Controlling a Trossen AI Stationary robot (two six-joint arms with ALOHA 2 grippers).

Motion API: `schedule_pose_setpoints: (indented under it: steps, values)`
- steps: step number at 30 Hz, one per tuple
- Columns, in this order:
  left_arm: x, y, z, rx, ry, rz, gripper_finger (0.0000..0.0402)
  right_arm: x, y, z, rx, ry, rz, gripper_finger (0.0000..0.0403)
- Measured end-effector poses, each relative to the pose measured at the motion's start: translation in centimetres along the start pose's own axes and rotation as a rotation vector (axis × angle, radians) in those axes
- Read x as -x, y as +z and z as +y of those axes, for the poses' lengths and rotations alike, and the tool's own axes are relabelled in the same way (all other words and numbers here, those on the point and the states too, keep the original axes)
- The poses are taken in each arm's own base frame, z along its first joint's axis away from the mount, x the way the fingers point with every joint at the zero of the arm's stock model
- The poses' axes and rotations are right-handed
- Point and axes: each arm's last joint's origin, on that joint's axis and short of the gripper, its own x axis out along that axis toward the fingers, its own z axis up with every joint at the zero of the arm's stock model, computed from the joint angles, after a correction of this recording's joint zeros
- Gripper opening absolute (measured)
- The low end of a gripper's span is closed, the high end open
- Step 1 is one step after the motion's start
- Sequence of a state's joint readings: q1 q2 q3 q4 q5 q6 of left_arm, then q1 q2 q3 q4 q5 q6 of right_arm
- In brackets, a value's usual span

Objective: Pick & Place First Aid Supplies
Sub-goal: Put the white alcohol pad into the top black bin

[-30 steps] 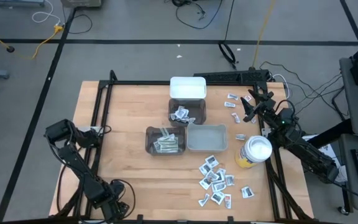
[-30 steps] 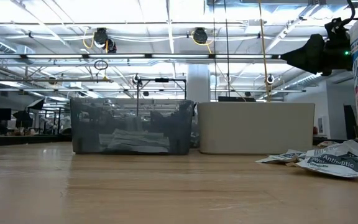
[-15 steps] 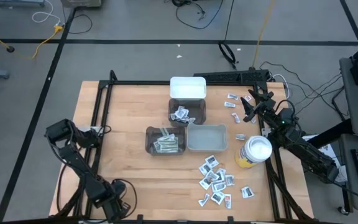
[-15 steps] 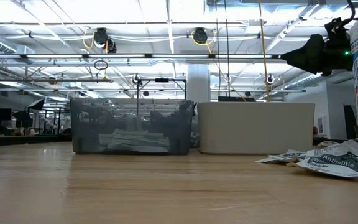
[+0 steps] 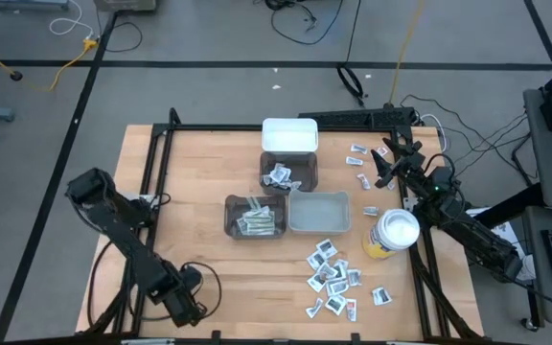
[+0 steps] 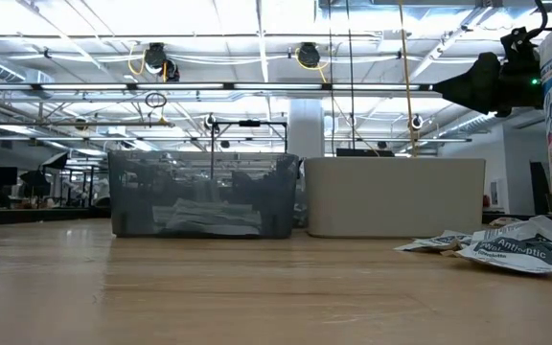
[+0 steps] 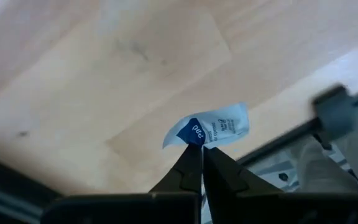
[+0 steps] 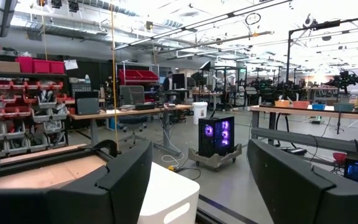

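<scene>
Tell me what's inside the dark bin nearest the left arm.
The dark bin holds a loose heap of narrow white strip wrappers, seen from above and dimly through its wall in the low view. Whatever lies beneath that heap is covered.

Open wood across most of the left half of the tabletop [image 5: 190,192], near edge to far. Blocking the middle: four bins [image 5: 288,172] clustered together. Toward the near right corner, scattered packets [image 5: 332,276] beside a yellow canister [image 5: 391,235]; more packets near the far right corner.
</scene>
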State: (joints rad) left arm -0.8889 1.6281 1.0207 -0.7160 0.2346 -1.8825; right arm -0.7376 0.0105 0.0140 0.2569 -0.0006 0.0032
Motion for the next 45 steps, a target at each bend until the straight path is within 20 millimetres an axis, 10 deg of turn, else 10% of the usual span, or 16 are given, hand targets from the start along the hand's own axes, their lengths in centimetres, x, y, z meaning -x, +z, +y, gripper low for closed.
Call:
schedule_pose_setpoints:
  steps: [22, 45]
  values:
    - [9.3, 3.0, 3.7, -0.156, -0.056, 0.060, 0.0001, 0.0, 0.0, 0.0, 0.000, 0.000, 0.000, 0.0263]
    - [20.5, 26.6, 0.2, -0.310, 0.041, -0.113, 0.0000, 0.0, 0.0, 0.0, 0.000, 0.000, 0.000, 0.0263]
